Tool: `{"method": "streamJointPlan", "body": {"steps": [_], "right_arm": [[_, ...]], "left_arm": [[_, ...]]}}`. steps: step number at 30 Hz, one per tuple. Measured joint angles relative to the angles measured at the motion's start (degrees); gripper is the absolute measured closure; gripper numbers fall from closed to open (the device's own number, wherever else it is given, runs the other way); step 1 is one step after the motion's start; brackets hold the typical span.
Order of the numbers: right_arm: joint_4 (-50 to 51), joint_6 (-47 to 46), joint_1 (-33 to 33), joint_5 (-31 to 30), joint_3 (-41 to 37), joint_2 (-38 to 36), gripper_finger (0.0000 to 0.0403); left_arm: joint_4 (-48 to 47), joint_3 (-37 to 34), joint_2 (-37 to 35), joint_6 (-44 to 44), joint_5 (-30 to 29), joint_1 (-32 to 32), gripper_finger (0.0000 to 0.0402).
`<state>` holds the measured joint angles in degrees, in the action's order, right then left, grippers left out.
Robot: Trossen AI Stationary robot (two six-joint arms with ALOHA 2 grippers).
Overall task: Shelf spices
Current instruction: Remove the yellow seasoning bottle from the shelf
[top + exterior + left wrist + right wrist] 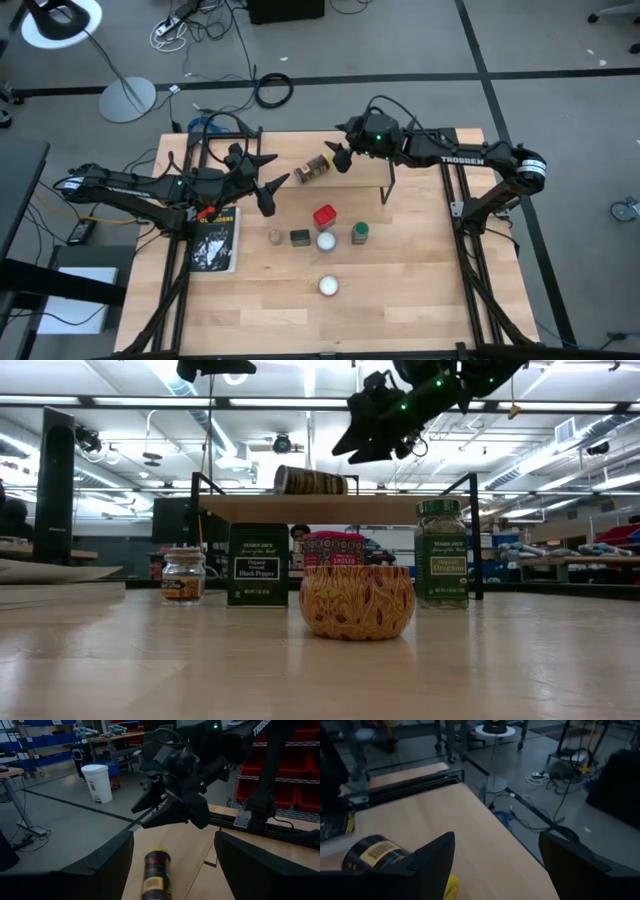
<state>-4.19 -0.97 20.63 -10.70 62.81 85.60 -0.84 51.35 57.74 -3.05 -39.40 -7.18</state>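
Observation:
The shelf is a light-wood plank on black legs at the table's far middle. A yellow-lidded jar lies on its side on the plank, also visible in the low view as the jar. In front of the shelf, standing on the table, are the tan jar, dark square tin, red box and green-lidded jar. My right gripper hangs open above and just right of the lying jar. My left gripper is open to the jar's left, pointing at it.
Two white round objects sit on the table, one between the tin and the green-lidded jar and one nearer the front. A dark booklet lies at the table's left. There is bare wood at the table's near right.

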Motion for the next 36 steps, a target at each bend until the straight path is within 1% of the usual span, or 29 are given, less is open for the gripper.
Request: {"method": "streamJointPlan", "body": {"steps": [4, 8, 13, 17, 20, 25, 28, 31, 36], "right_arm": [[0.2, 2.5, -1.6, 0.0, 0.0, 0.0, 0.0115], [-0.7, 4.3, -3.3, 0.0, 0.0, -0.1, 0.0115], [-0.2, 7.7, -5.8, 1.2, 0.1, -1.0, 0.0115], [2.6, 13.7, -8.5, 1.6, 0.1, -1.7, 0.0115], [5.3, 16.2, -9.4, 2.0, 0.1, -1.7, 0.0115], [8.3, 16.3, -8.8, 1.9, 0.1, -1.7, 0.0115], [7.2, 18.1, -8.5, 2.0, 0.1, -1.7, 0.0115], [7.4, 20.6, -7.3, 4.7, 0.3, -1.7, 0.0115], [16.3, 22.6, -5.4, 5.7, 6.0, -1.3, 0.0115]], "left_arm": [[-2.2, 0.0, 0.0, -0.4, 0.0, 0.0, 0.0117], [-5.2, 0.0, 1.8, -0.6, 0.3, 0.0, 0.0117], [-3.9, 0.0, 5.2, -0.3, 0.3, 0.2, 0.0117], [-3.4, 0.0, 7.4, 1.1, 0.6, 1.3, 0.0117], [-3.3, 0.0, 8.3, 1.1, 0.7, 2.4, 0.0117], [-4.0, 0.0, 8.9, -0.5, 0.7, 4.2, 0.0117], [-4.2, 0.0, 9.3, -2.2, 0.7, 5.0, 0.0117], [-5.1, 0.0, 9.5, -3.3, 1.1, 5.6, 0.0117], [-4.6, 0.0, 9.4, -4.2, 1.6, 6.1, 0.0117]]}}
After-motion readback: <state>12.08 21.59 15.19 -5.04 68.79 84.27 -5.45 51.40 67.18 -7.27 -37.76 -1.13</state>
